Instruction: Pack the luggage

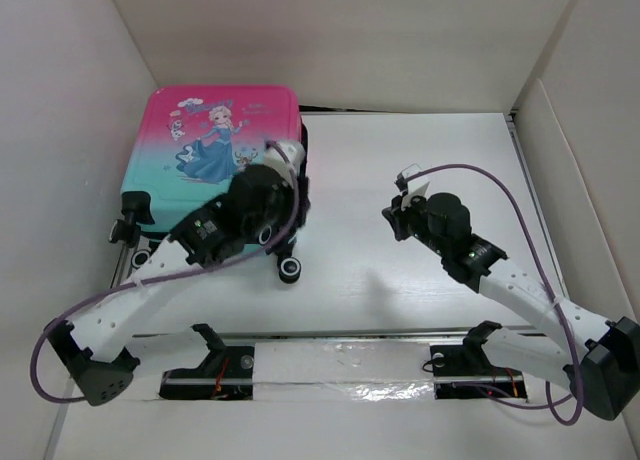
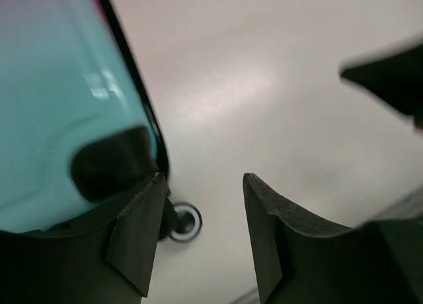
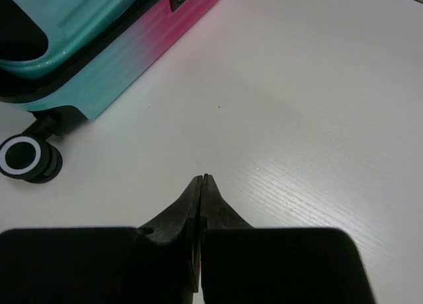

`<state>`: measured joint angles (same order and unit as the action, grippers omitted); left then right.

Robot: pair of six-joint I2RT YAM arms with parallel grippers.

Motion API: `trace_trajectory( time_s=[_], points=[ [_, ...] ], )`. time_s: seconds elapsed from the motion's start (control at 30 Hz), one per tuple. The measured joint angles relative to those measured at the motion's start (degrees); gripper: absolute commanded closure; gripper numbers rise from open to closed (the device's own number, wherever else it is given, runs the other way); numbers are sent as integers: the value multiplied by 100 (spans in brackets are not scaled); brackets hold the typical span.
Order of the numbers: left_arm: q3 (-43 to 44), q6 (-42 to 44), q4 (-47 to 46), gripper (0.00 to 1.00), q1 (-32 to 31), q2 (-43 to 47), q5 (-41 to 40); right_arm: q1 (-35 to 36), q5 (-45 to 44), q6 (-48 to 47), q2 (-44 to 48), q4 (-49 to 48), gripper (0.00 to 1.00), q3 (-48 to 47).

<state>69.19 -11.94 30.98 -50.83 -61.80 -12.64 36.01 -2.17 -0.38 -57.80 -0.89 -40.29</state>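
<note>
The luggage (image 1: pixel 200 130) lies flat and closed at the back left of the table, its pink-to-teal shell with the princess print facing up. My left gripper (image 1: pixel 283 170) hovers over its near right corner. In the left wrist view the left gripper (image 2: pixel 203 178) is open with bare table and a black-and-white wheel showing between the fingers; the teal shell (image 2: pixel 59 86) sits just beside the left finger. My right gripper (image 1: pixel 398 212) is over the middle of the table, apart from the luggage. In its own view the right gripper (image 3: pixel 203 177) is shut on nothing, with the luggage's side (image 3: pixel 112 33) at the upper left.
White walls (image 1: pixel 80 100) enclose the table on the left, back and right. A black-and-white wheel (image 1: pixel 290 270) sticks out at the luggage's near corner. A metal rail (image 1: pixel 330 355) runs along the near edge between the arm bases. Purple cables loop off both arms.
</note>
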Motion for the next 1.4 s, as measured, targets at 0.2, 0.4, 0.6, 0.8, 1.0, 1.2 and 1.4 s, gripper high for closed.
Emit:
trace_trajectory(
  time_s=[0.2,0.4,0.6,0.8,1.0,1.2,1.4],
  points=[
    [1281,-706,-1086,72,3423,-1049,391,7,-9,-7,-116,2,100,0],
    [2166,-1257,-1318,72,5545,-2345,289,44,-85,-9,-70,2,100,0],
    [2645,-1268,-1156,71,6616,-3250,-420,114,-83,-22,-39,4,100,0],
    [3246,-1014,-931,71,7167,-4011,-1056,232,-79,-35,-39,2,100,0],
    [3104,-931,-813,72,7340,-4503,-1019,254,-83,-52,-39,2,100,0],
    [2911,-977,-920,71,7460,-4929,-684,271,-90,-76,42,7,100,7],
    [2310,-1108,-1285,72,7423,-5077,-339,271,-258,-70,568,-111,100,177]
  ],
)
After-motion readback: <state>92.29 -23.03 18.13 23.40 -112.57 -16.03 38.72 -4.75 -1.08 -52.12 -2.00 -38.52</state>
